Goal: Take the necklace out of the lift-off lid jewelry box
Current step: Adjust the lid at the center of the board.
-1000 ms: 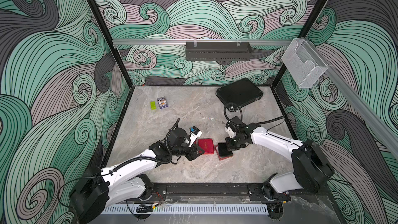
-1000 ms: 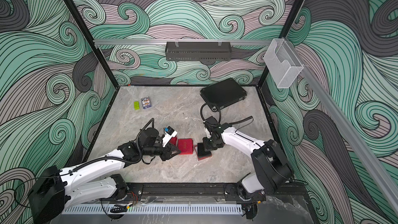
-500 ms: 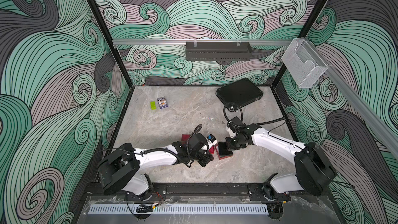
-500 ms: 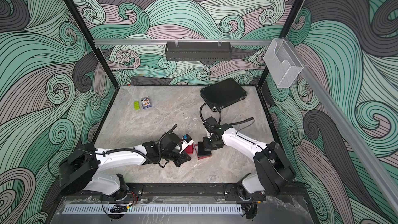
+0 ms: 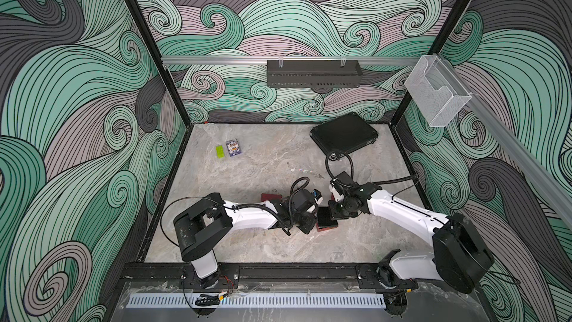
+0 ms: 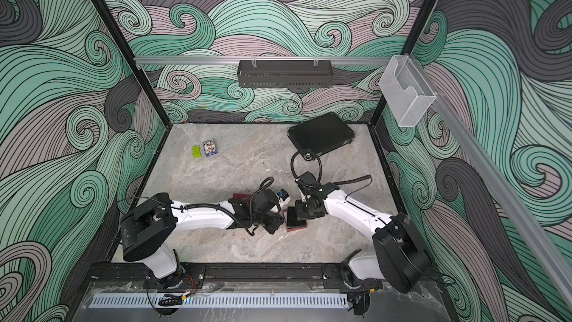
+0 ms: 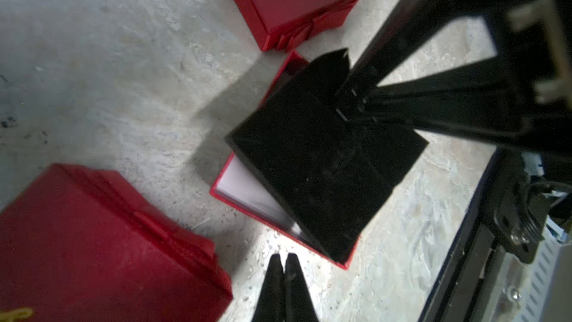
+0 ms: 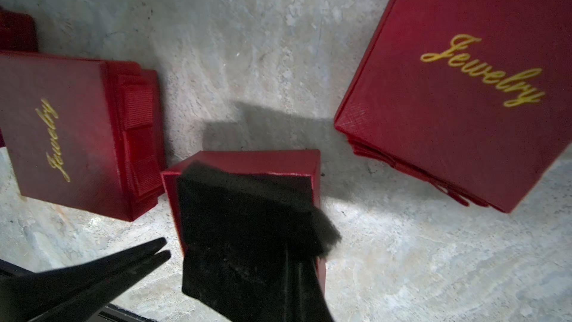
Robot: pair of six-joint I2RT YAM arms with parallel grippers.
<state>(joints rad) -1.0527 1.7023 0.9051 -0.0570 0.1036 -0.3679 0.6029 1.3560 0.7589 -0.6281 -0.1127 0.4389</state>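
The open red box [image 8: 247, 162] sits on the worktop [image 5: 247, 162] between both arms. The right pincer [image 7: 353, 106] is clamped on its black pad [image 7: 309, 156], which is tilted half out of it. The left pincer [image 7: 283, 261] is together and empty, just beside the box. A thin strand [image 5: 301, 169], too small to tell if it is the necklace, lies further back

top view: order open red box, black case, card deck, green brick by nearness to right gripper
1. open red box, right by the right gripper
2. black case, back right
3. card deck, back left
4. green brick, just left of deck
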